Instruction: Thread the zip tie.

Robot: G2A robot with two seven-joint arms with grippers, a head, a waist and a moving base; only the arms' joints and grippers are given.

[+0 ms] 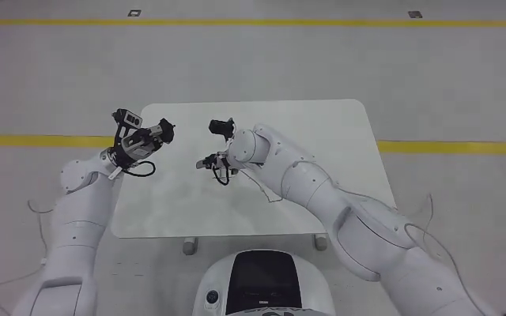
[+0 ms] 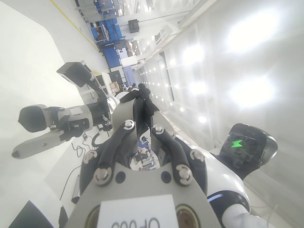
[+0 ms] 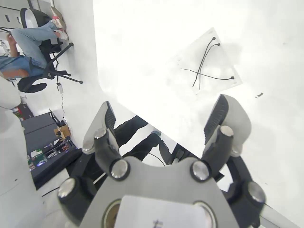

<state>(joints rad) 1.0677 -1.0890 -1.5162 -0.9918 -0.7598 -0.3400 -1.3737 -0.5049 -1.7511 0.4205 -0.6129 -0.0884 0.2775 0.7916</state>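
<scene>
The left pincer point(image 1: 166, 130), pressed together, hangs over the worktop's point(image 1: 316, 126) far left corner. The right pincer point(image 3: 163, 105), spread wide, should, I think, take one of the zip ties point(image 3: 198, 73) away from the crossing. They lie on a clear sheet point(image 3: 225, 60) near the worktop's middle.

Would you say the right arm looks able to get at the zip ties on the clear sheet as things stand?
Probably yes: the right gripper is open, and the zip ties lie uncovered on the clear sheet ahead of it, with nothing between.

Smooth matt table point(image 1: 316, 142) — zip ties point(image 3: 199, 73) (black plastic).
</scene>
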